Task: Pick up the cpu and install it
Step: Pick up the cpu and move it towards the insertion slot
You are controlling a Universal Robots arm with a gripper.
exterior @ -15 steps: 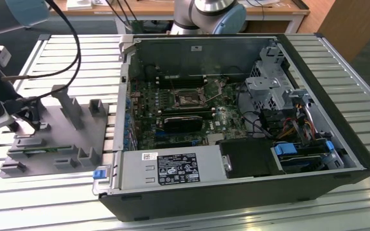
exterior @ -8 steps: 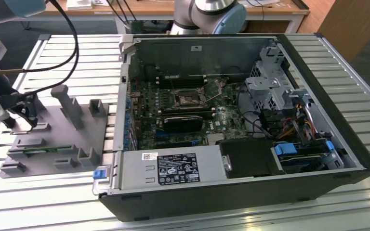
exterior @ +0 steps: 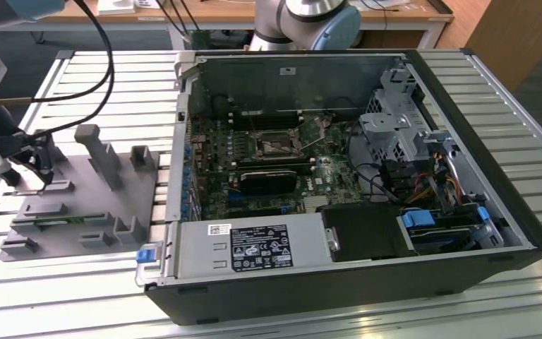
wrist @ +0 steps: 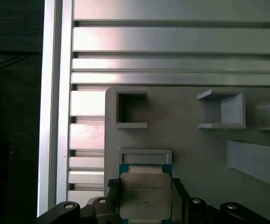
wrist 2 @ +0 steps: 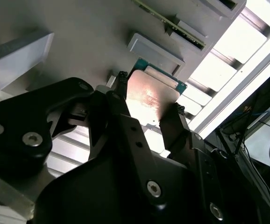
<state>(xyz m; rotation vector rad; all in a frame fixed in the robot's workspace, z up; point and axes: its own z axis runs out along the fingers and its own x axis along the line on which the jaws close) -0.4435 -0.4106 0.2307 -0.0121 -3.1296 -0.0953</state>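
Silver-grey square cpu, shiny top, green rim, pinched at two sides by black tool, against grey tray

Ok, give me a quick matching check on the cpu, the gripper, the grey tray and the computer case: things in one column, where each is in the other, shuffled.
1. cpu
2. gripper
3. grey tray
4. computer case

A. lying open, on the exterior view's right
B. on the slatted table, on the exterior view's left
C. at the tray's edge, metal top up
D. low over the tray, straddling the cpu

Pairs: 1-C, 2-D, 3-B, 4-A.
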